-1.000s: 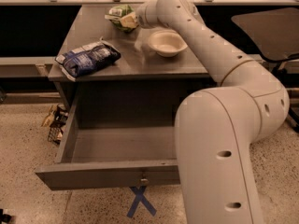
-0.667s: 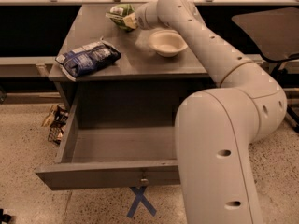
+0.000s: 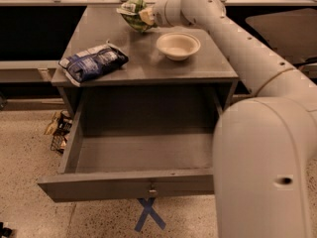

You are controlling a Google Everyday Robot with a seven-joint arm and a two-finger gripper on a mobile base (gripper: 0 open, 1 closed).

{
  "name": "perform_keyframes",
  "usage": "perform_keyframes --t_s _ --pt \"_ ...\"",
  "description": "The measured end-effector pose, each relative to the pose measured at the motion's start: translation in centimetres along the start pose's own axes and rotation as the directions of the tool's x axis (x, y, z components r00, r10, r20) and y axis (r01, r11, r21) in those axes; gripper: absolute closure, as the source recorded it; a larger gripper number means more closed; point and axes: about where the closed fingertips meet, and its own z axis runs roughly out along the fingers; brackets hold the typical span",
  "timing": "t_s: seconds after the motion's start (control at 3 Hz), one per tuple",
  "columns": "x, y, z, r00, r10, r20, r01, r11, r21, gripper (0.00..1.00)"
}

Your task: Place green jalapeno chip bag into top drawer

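The green jalapeno chip bag, small and crumpled with white label patches, is at the back of the grey tabletop, raised slightly off it. My gripper is at the bag's right side and shut on it. The arm reaches in from the right, over the table. The top drawer is pulled wide open below the tabletop. Its inside is bare, and its small metal knob faces the front.
A larger dark blue-and-white chip bag lies at the table's left front. A white bowl sits right of the green bag. A wire basket with clutter is on the floor at left. A blue tape cross marks the floor before the drawer.
The green bag has risen a little off the tabletop with my gripper on it. The drawer, the blue bag and the bowl have not moved.
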Motion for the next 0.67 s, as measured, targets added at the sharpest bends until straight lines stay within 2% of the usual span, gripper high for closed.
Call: perform_keyframes --t_s 0.33,0.67 --pt "-3.5 1.7 -6.2 0.994 -0.054 0.092 0.056 0.9983 -0.016 1.0" --pt "-5.6 5.3 -11.8 0.985 -0.107 0.133 0.117 0.9907 -0.07 1.0"
